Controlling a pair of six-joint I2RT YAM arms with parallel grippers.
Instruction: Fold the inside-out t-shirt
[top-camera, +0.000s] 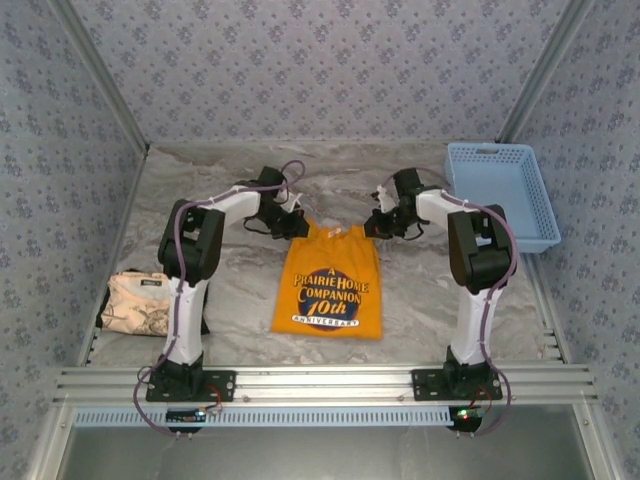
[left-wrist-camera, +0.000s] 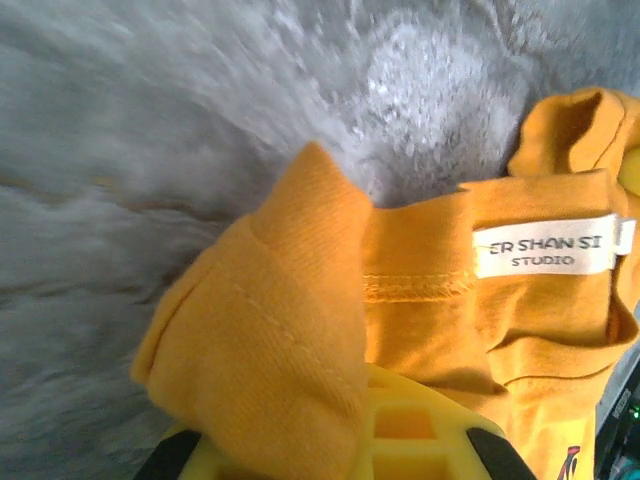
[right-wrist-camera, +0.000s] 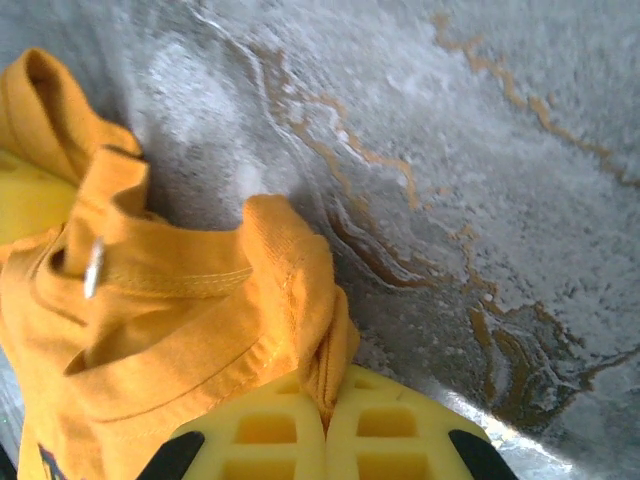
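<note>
So, the orange t-shirt (top-camera: 328, 290) lies flat on the surface (top-camera: 420, 290), left of the blue basket (top-camera: 500, 190), print side up. Its long way runs from the neck end, abt level w/ the basket's near edge, to the hem, which points away from the basket toward the arm bases. L arm (top-camera: 195, 240) & R arm (top-camera: 478, 245) both reach the neck end. R jaws are pressed together on the shoulder corner nearer the basket, w/ cloth pinched between the yellow fingers (right-wrist-camera: 260, 435). L jaws are clamped on the other shoulder corner, farther from the basket, cloth bunched over them, white tag (left-wrist-camera: 545, 245) just beside. Each arm has its own corner, so neither is nearer. I think the next move is to lift the neck end & bring it along the long way toward the hem.
</note>
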